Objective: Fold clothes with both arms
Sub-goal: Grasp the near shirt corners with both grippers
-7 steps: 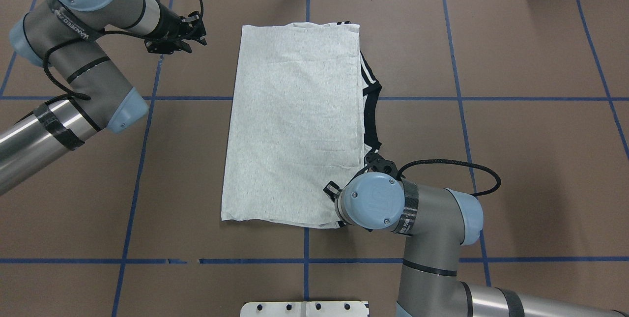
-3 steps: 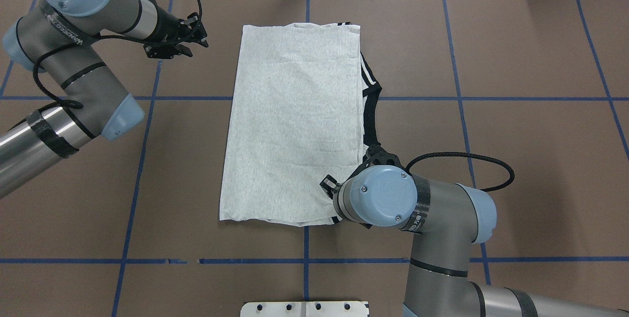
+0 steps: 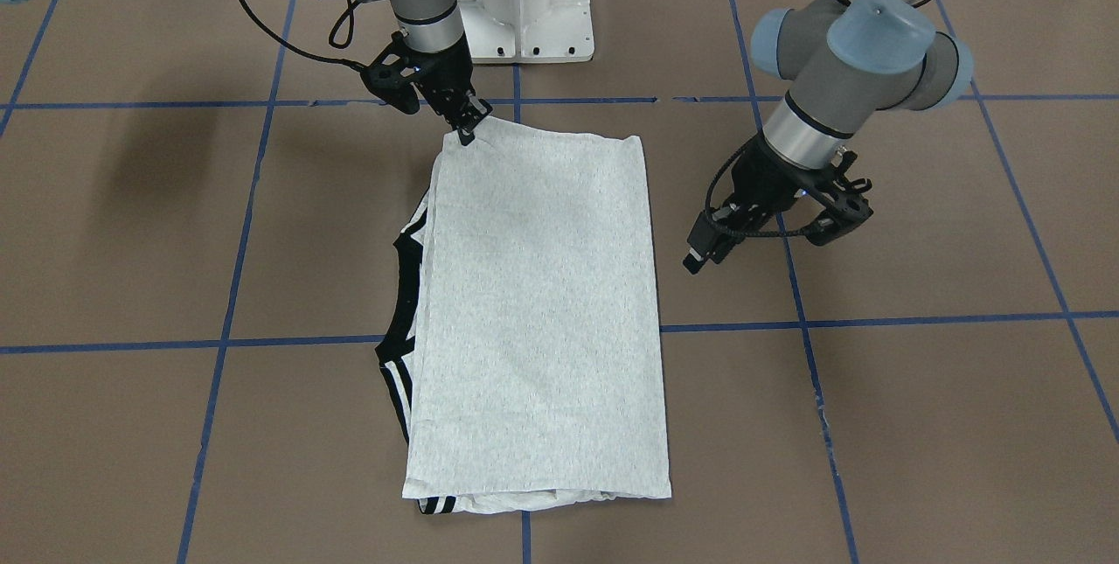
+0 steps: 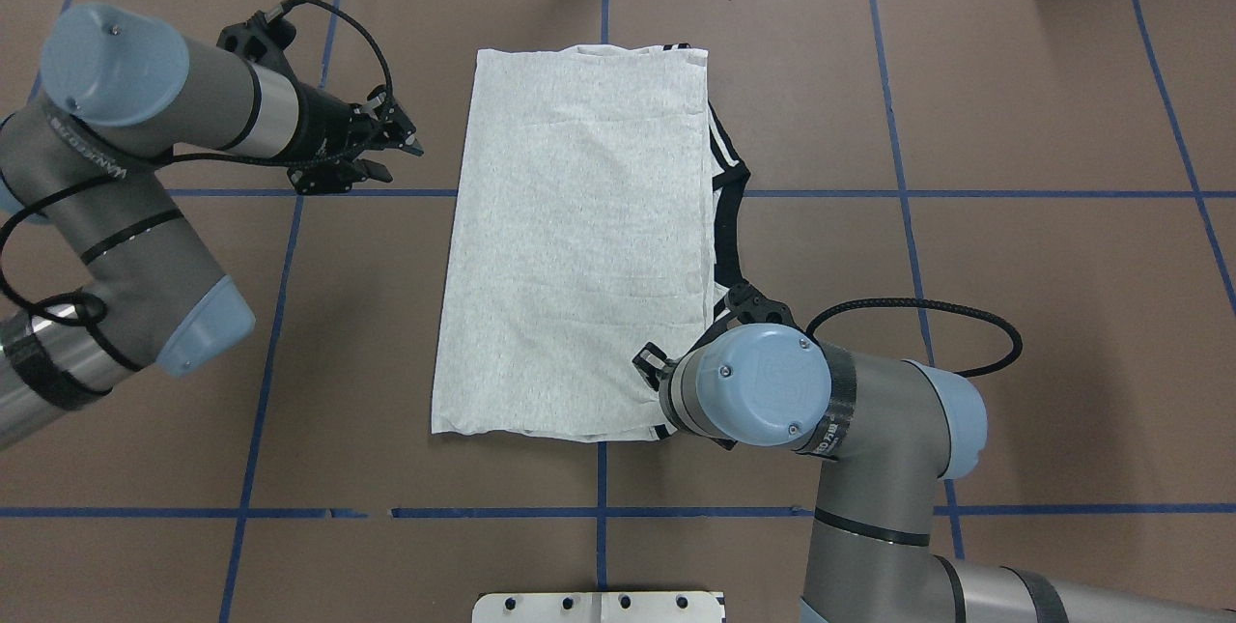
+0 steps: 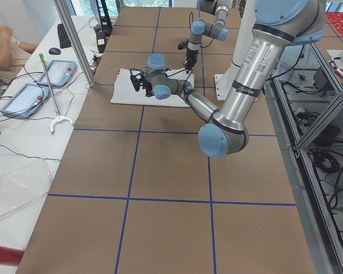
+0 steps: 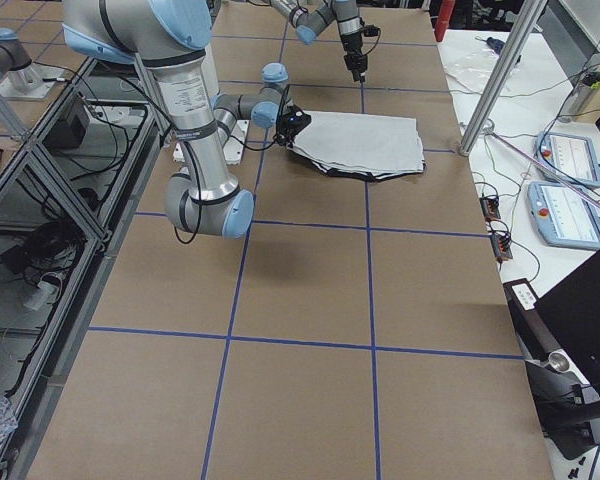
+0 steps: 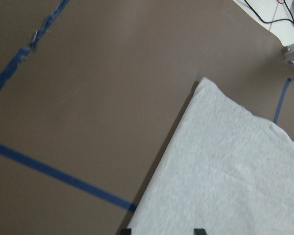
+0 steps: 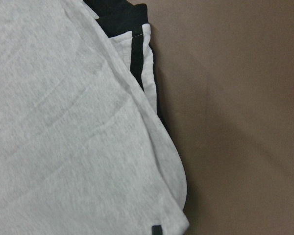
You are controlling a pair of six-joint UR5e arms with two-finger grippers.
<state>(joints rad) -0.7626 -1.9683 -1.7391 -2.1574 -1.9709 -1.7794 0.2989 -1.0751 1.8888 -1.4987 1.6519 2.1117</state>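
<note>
I am standing over the brown table (image 4: 1014,314), which is lying crossed by blue tape lines (image 4: 966,193). The grey shirt (image 4: 579,237) is lying flat in the middle of it, folded into a long rectangle with its plain side up. The black collar (image 4: 731,217) and the striped shoulders are peeking out along the edge on my right. My left arm (image 4: 126,169) is reaching in over the bare table on my left, and my right arm (image 4: 869,430) is bending down over the near right corner of the shirt. My right claw (image 3: 468,128) is pinching that corner of the cloth between its fingers. My left claw (image 4: 396,145) is hanging just beside the shirt's left edge, apart from the cloth, with its fingers spread and gripping nothing.
</note>
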